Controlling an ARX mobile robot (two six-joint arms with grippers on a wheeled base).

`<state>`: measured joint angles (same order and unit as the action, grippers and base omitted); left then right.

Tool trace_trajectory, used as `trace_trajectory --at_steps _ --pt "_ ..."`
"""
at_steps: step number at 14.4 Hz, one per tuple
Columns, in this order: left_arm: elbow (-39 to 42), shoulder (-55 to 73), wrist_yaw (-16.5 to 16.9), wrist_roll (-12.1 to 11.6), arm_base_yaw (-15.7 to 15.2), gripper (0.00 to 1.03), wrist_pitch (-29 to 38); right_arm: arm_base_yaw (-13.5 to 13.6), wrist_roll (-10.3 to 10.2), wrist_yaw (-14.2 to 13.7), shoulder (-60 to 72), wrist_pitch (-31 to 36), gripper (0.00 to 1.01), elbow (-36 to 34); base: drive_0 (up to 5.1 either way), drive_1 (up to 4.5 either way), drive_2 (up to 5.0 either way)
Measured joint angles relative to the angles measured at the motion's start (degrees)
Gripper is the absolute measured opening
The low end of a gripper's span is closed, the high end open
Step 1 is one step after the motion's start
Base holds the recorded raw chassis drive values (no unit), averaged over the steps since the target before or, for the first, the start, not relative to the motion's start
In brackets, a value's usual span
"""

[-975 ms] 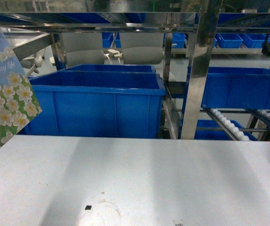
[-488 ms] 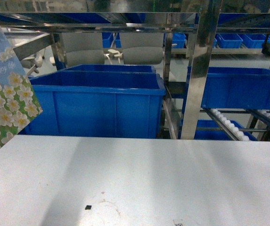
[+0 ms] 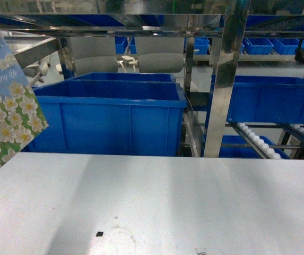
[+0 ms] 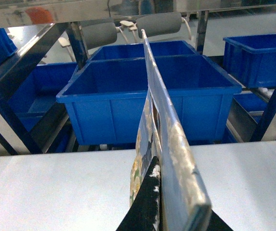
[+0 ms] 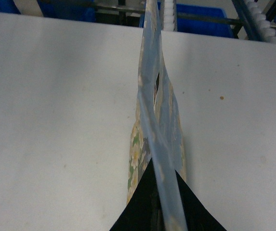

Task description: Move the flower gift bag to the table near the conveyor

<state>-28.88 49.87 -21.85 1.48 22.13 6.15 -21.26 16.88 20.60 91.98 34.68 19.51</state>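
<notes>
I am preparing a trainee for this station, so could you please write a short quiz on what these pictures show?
1. True or false: the flower gift bag lies flat on its side in the middle of the table.
2. What colour are the bins behind the table? A red, B blue, C green.
3. Which two words are printed on the bag, as the head view shows?

Key: 1 false, it is held tilted in the left gripper, at the left edge of the head view. 2 B. 3 Enjoy life.
</notes>
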Motion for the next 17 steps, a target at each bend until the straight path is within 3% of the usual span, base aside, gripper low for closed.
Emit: trace_trajectory --at_steps 1,4,6,7,10,14,16,17 --pt "0.0 0.0 0.0 0.0 0.0 0.02 0.0 0.3 0.3 0.6 -0.8 -0.6 0.11 -0.6 0.0 0.0 0.0" --pt "0.0 0.0 0.0 0.0 0.0 0.02 0.0 0.3 0.6 1.0 -5.2 -3.6 0.51 -1.2 0.0 0.0 0.0" --pt "0.0 0.0 0.0 0.0 0.0 0.02 0.0 0.8 -0.3 -0.7 -10.9 -7.7 0.82 -0.9 0.0 0.0 0.0" --pt "0.0 0.0 0.0 0.0 0.0 0.02 0.0 1.7 -1.0 -3.0 -15.6 -9.6 1.0 0.5 0.0 0.0 0.0" --pt "0.0 0.0 0.0 0.0 0.0 0.02 0.0 4.6 -2.4 -6.9 -26.8 -16.2 0.98 4.3 0.0 0.0 0.0" --pt "0.0 0.0 0.0 0.0 0.0 0.02 0.0 11.2 -5.3 -14.1 -45.9 -35.1 0.98 6.7 0.0 0.0 0.0" --pt "0.0 0.0 0.0 0.0 0.0 0.02 0.0 16.5 -5.5 -22.4 -57.1 -43.1 0.98 7.7 0.0 0.0 0.0" --pt "0.0 0.0 0.0 0.0 0.0 0.02 0.0 20.7 -6.2 -26.8 -63.3 -48.2 0.98 7.7 0.0 0.0 0.0"
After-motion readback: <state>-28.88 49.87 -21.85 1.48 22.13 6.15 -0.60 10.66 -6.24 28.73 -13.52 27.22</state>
